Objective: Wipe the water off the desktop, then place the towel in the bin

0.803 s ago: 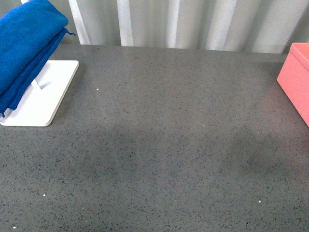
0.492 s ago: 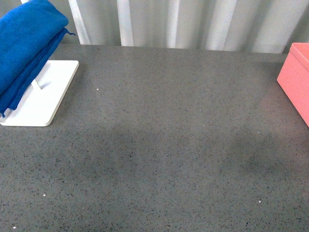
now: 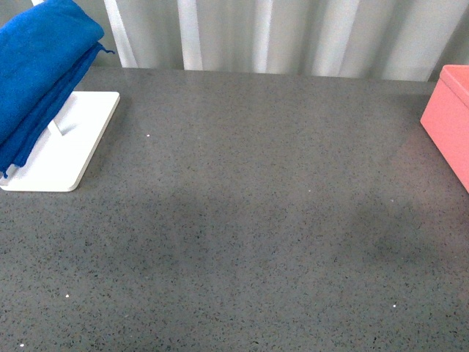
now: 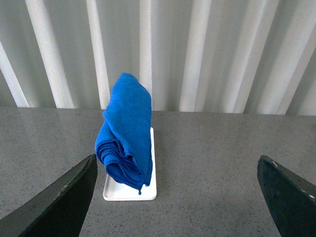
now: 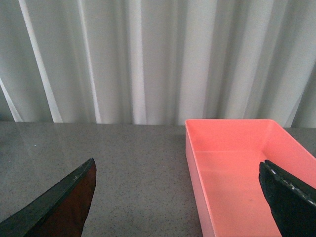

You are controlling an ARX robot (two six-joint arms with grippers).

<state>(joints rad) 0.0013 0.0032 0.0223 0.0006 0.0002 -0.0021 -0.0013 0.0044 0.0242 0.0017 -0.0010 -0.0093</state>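
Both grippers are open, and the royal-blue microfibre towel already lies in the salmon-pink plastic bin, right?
No. The royal-blue microfibre towel is draped over an upright stand with a flat white base, as the left wrist view shows; the salmon-pink plastic bin shows no cloth. The left gripper and right gripper are open.

The desktop (image 3: 242, 220) lies bare across its middle and near edge. Obstacles sit only at the sides: the towel (image 3: 37, 66) standing tall on a white-based stand (image 3: 80, 139) (far left), the bin (image 3: 448, 121) at the right edge.
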